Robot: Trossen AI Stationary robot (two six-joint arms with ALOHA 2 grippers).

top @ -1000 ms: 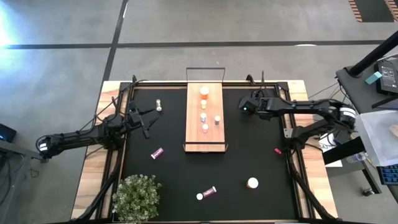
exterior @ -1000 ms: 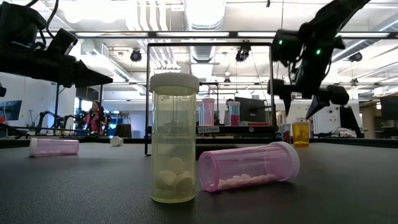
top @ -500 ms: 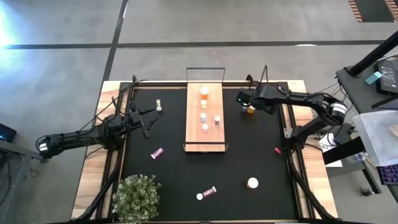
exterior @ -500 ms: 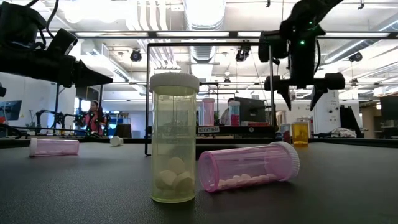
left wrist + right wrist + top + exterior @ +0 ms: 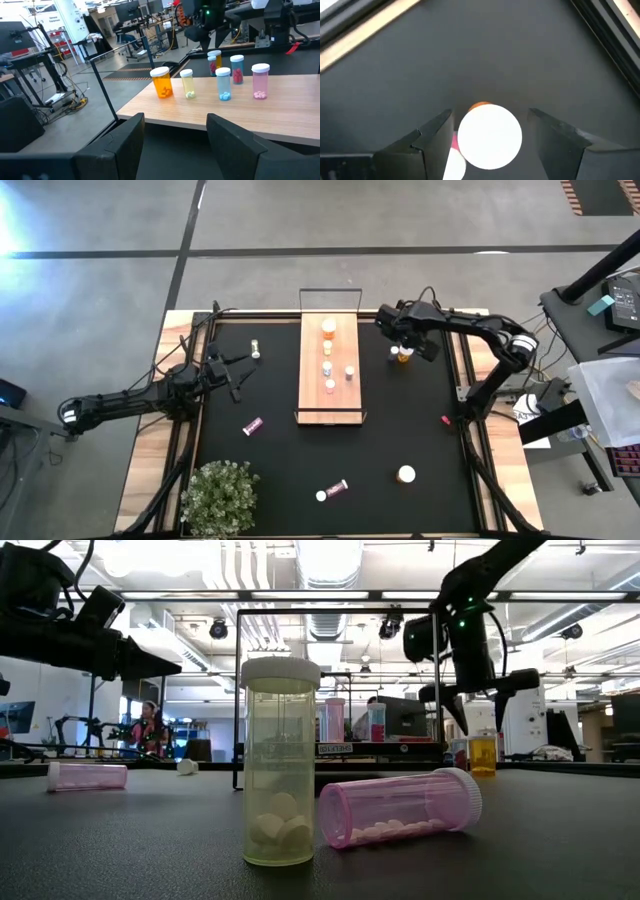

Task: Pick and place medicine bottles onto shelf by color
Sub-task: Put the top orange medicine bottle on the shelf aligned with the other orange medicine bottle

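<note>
The light-wood shelf (image 5: 330, 402) lies on the black mat. Several bottles stand on it, an amber one (image 5: 329, 327) at its far end; they also show in the left wrist view (image 5: 162, 82). My right gripper (image 5: 403, 344) is open and points down over an upright amber bottle (image 5: 403, 357) to the right of the shelf. Its fingers stand on either side of the bottle's white cap (image 5: 490, 136) without touching it. In the low view it hangs (image 5: 476, 712) above that bottle (image 5: 483, 753). My left gripper (image 5: 238, 382) is open and empty to the left of the shelf.
Loose on the mat: a small pale bottle (image 5: 256, 348) at the far left, a pink one lying down (image 5: 252, 424), an upright pale one (image 5: 280, 775) beside a lying pink one (image 5: 400, 808) near the front, a white-capped one (image 5: 406, 474), and a red bit (image 5: 447, 421). A potted plant (image 5: 220, 498) stands front left.
My right gripper has turned about over the amber bottle and shifted a little toward the far edge, with its arm swinging round toward the far side. It has stayed open. The amber bottle now shows beside it in the high view.
</note>
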